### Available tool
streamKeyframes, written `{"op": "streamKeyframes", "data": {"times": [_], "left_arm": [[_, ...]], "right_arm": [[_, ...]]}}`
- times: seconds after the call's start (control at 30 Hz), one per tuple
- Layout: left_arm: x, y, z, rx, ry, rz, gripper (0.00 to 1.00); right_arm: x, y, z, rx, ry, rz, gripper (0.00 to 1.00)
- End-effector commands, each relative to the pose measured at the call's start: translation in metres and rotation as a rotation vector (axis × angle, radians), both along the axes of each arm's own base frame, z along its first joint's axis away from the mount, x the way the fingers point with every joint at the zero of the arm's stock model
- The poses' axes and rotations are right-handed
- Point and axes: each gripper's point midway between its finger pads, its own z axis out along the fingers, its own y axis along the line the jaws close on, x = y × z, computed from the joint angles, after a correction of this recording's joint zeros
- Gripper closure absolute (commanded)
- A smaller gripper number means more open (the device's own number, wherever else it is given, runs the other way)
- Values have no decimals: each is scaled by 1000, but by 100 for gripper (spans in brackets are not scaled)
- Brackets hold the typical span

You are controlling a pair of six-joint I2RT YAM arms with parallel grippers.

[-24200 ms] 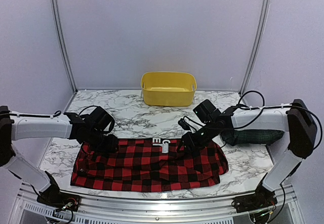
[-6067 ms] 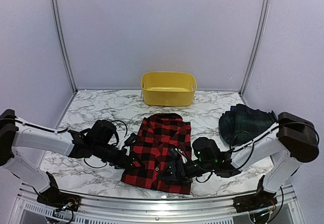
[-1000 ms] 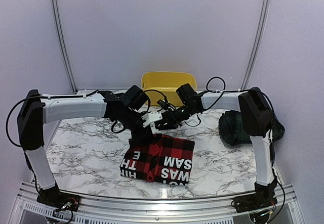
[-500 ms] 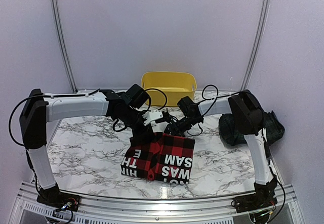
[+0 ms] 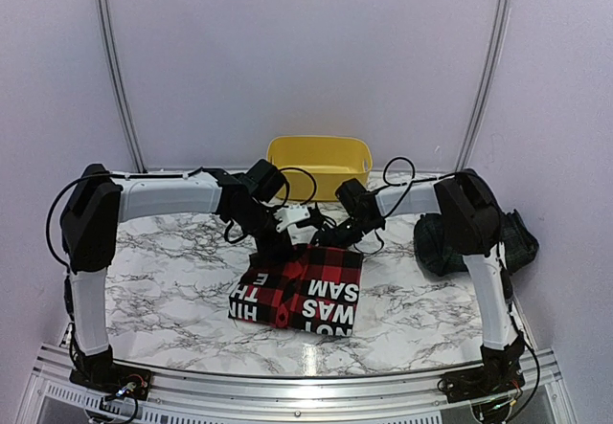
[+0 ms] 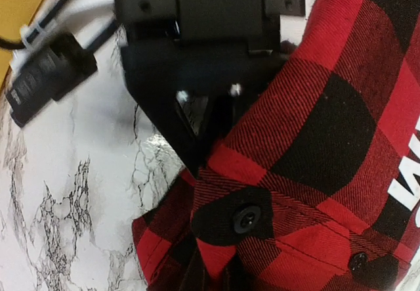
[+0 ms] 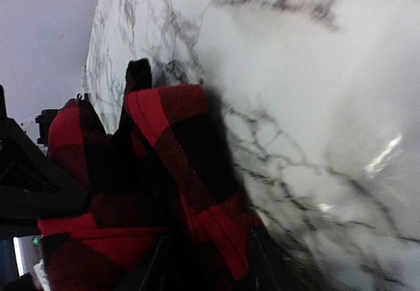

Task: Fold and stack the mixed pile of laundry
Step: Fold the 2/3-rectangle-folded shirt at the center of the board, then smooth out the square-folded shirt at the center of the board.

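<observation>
The red-and-black checked garment (image 5: 306,290) lies folded in the middle of the table, white letters showing on top. My left gripper (image 5: 284,248) and right gripper (image 5: 326,242) meet at its far edge, low over the table, the left shut on that edge and the right partly open. In the left wrist view the checked cloth (image 6: 315,140) with a black button covers my left gripper (image 6: 216,274), and the right gripper's black body (image 6: 210,41) faces it. In the right wrist view a fold of cloth (image 7: 164,146) sits in my right gripper (image 7: 207,265). The dark tartan garment (image 5: 436,247) lies bunched at the right. The navy garment is out of view.
A yellow plastic tub (image 5: 319,166) stands at the back centre, just behind both grippers. The marble table (image 5: 163,261) shows bare to the left and along the front. Walls close the back and both sides.
Both grippers have moved farther back, and the garment, which lay longer a few seconds ago, now lies folded.
</observation>
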Motion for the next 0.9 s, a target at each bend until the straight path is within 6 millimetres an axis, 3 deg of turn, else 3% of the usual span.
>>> {"op": "streamKeyframes", "data": {"times": [0.0, 0.1, 0.17, 0.2, 0.27, 0.4, 0.43, 0.6, 0.73, 0.87], "left_arm": [[25, 0, 0, -4, -44, 36, 99], [36, 1, 7, -20, -54, 84, 84], [46, 3, 21, -62, -41, 138, 76], [52, 7, 29, -91, -23, 176, 67], [58, 19, 45, -162, 37, 244, 34], [53, 51, 64, -289, 129, 347, 10], [47, 61, 60, -299, 152, 372, 5], [37, 95, 52, -419, 304, 533, 1], [28, 92, 33, -491, 447, 576, 1], [31, 83, 18, -552, 534, 611, 1]], "right_arm": [[75, -52, 41, -116, -176, -206, 55], [108, -85, 79, -123, -258, -318, 47], [116, -103, 104, -114, -303, -365, 42], [116, -110, 115, -109, -318, -380, 39], [107, -120, 131, -94, -343, -388, 31], [65, -131, 136, -59, -339, -382, 22], [57, -131, 136, -42, -339, -382, 22], [16, -130, 130, 21, -312, -370, 20], [-10, -113, 103, -16, -282, -289, 20], [-17, -102, 74, -43, -245, -266, 20]]}}
